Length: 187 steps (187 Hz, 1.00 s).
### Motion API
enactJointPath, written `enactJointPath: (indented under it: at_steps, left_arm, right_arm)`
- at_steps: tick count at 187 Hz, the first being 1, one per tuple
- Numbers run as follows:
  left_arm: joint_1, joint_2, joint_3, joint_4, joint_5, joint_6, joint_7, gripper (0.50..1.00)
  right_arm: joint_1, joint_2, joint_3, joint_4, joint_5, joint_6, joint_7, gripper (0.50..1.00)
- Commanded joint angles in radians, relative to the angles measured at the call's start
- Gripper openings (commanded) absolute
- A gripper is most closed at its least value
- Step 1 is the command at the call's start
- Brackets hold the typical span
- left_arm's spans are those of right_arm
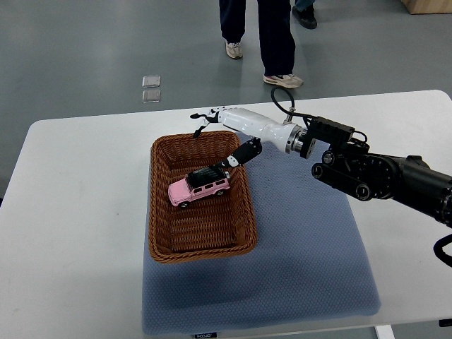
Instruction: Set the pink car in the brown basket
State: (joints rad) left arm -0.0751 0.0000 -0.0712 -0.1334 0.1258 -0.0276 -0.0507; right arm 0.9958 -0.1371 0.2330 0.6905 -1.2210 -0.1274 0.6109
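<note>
On a white table (85,212) lies a blue-grey mat (304,261), and a brown woven basket (159,212) sits on the mat's left part. Inside the basket, toward its far half, a pink car (199,189) with a black roof rests on its wheels. Reaching in from the right, the right hand (229,131) hangs over the basket's far right corner, fingers spread and holding nothing, its black thumb tip just beside the car's roof. Beyond the table, a person's legs (275,35) stand on the grey floor.
</note>
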Motion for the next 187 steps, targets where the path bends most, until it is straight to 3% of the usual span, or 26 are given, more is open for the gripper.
enactJointPath:
  at_steps: [1, 27, 74, 105, 124, 187]
  left_arm:
    - [0.000, 0.000, 0.001, -0.002, 0.002, 0.000, 0.000, 1.000]
    - [-0.002, 0.000, 0.001, -0.002, 0.000, 0.000, 0.000, 1.000]
    - [0.000, 0.000, 0.001, -0.005, 0.002, 0.000, 0.000, 1.000]
    - [0.000, 0.000, 0.001, -0.008, 0.002, 0.000, 0.000, 1.000]
    - [-0.002, 0.000, 0.001, -0.009, 0.002, 0.000, 0.000, 1.000]
    - [-0.002, 0.000, 0.001, -0.011, 0.002, 0.000, 0.000, 1.000]
  right_arm:
    - [-0.031, -0.039, 0.077, 0.000, 0.101, 0.000, 0.000, 0.913]
    - [-0.098, -0.087, 0.174, 0.000, 0.324, 0.019, -0.003, 0.913]
    - [-0.197, -0.144, 0.307, 0.004, 0.770, 0.075, -0.094, 0.913]
    - [-0.232, -0.185, 0.355, 0.004, 1.018, 0.153, -0.183, 0.913]
    - [-0.244, -0.194, 0.355, 0.004, 1.107, 0.183, -0.209, 0.913]
    - [-0.269, -0.182, 0.353, 0.000, 1.117, 0.172, -0.200, 0.913]
